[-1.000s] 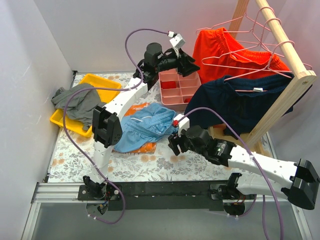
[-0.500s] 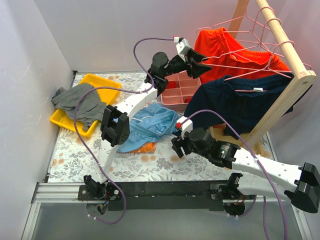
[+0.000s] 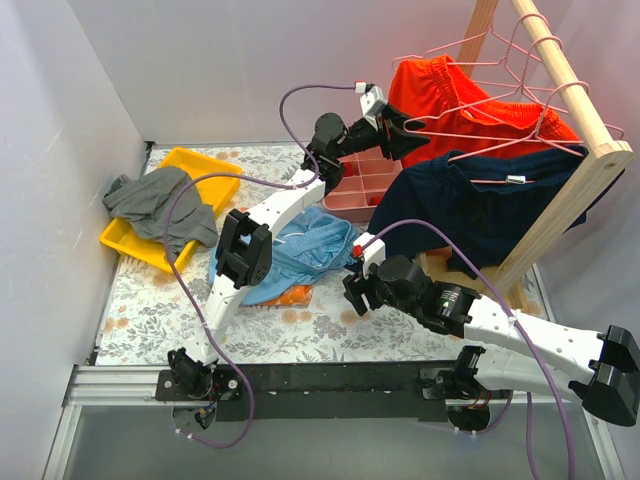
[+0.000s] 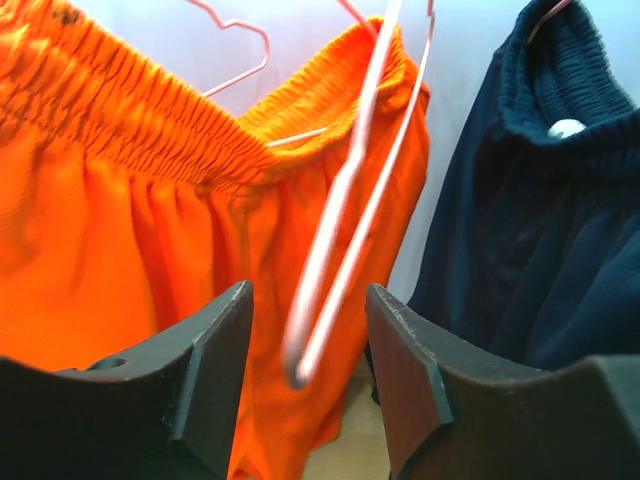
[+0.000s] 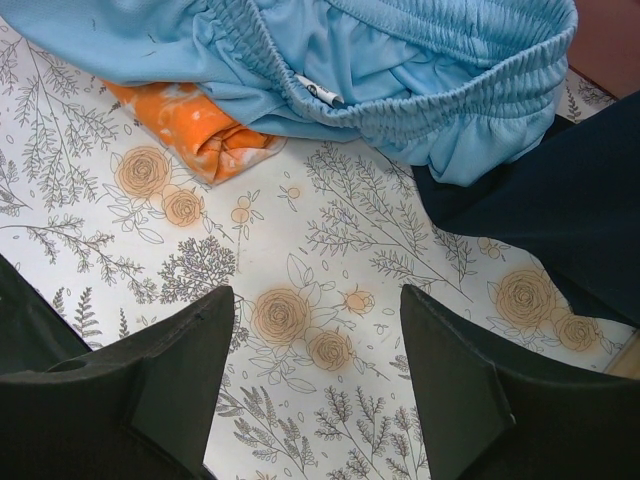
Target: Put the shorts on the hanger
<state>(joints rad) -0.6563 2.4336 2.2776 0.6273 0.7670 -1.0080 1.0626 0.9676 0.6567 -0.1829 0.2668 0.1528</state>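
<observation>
Left wrist: hanger (image 4: 300,360) corner points down between wide-spread left fingers (image 4: 215,370), ungripped; right fingers (image 5: 170,370) spread, empty.

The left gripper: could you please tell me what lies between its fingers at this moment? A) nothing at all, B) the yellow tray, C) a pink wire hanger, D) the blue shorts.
C: in the left wrist view the hanger runs down between the fingers of the left gripper, which stand apart on either side of the wire, with the orange shorts behind.
</observation>
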